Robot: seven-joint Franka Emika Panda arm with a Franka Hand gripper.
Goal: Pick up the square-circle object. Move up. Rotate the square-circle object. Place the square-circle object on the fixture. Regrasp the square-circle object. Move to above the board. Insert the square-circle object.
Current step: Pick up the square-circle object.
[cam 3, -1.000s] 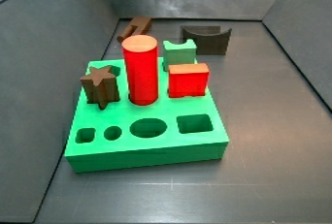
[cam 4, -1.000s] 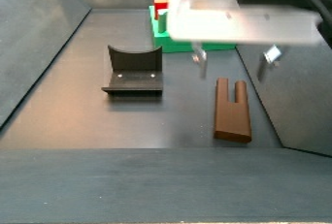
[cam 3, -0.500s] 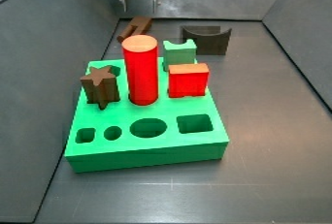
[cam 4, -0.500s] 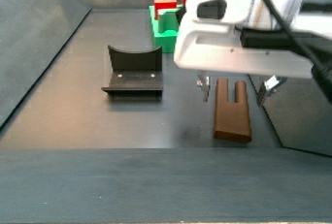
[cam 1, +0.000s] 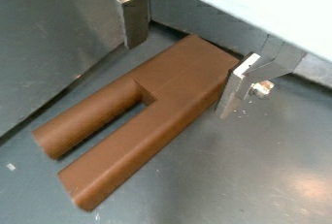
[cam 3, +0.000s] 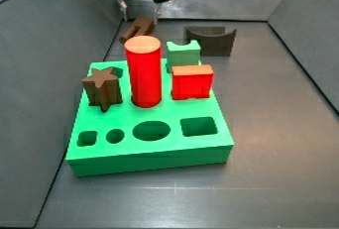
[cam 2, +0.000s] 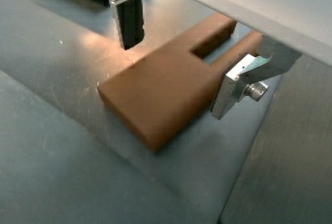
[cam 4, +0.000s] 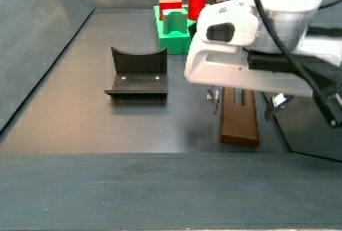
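Observation:
The square-circle object [cam 1: 143, 112] [cam 2: 173, 89] is a long dark-brown bar, slotted at one end, lying flat on the grey floor. It lies by the side wall in a side view [cam 4: 241, 121] and behind the board in a side view [cam 3: 139, 28]. My gripper [cam 1: 185, 58] [cam 2: 182, 58] [cam 4: 243, 100] [cam 3: 135, 13] is open and low over the bar's solid end, one finger [cam 1: 134, 19] on each side, apart from it. The dark fixture [cam 4: 138, 72] [cam 3: 212, 40] stands nearby. The green board [cam 3: 146, 142] [cam 4: 175, 44] is mostly hidden behind my arm in one side view.
On the board stand a red cylinder [cam 3: 143, 71], a red block [cam 3: 193, 81], a brown star peg [cam 3: 102, 86] and a green notched block [cam 3: 183, 53]. Grey walls enclose the floor; one wall runs close beside the bar [cam 1: 247, 19].
My gripper has come down from above the bar, so its open fingers now straddle the bar's solid end. The bar itself has not moved.

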